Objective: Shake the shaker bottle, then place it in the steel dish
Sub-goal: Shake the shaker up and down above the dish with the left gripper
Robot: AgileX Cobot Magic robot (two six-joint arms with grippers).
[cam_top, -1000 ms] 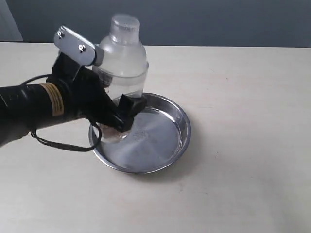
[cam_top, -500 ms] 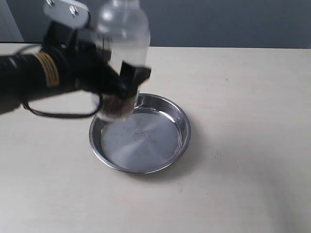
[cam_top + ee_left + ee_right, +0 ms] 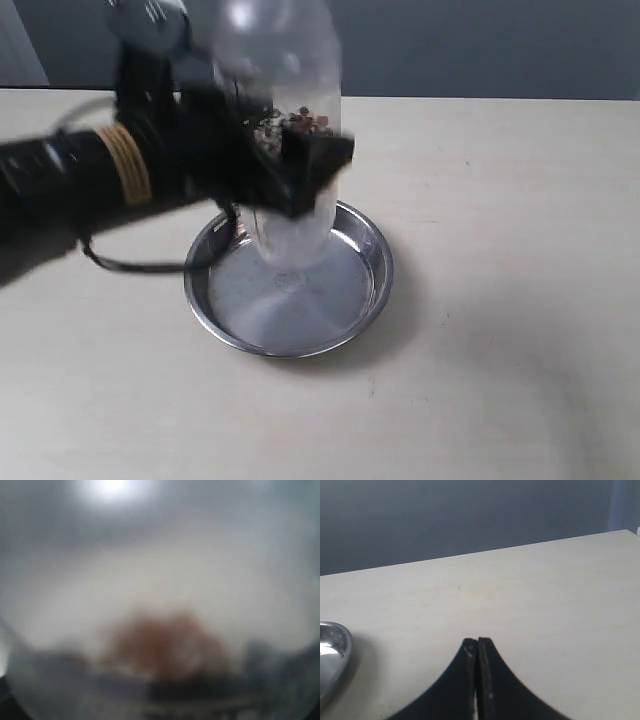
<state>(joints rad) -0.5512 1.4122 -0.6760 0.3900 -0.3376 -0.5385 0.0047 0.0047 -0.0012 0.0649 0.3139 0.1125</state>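
Compared with half a second before, the shaker bottle had swung a little toward the desk's right edge, and its cap now ran off the top of the exterior view. A second before, its base had sat low at the dish's far-left rim. Now the base hung over the middle of the steel dish. Motion blur hid how far it cleared the dish floor. The brownish bits, earlier bunched at the base, were thrown up to about mid-height inside the clear wall.

The left arm reached in from the desk's left edge. The left jaws were clamped around the bottle's body, one dark finger crossing its front. The dish lay on the desk somewhat left of centre, between the far and near edges, and nothing rested in it.

The left wrist view showed only the bottle pressed close and blurred, with a brown smear of bits in it. The right wrist view showed what the exterior view did not. The right jaws were fully closed, tip against tip, on nothing. They hung above bare desk, with the dish's rim off to one side.
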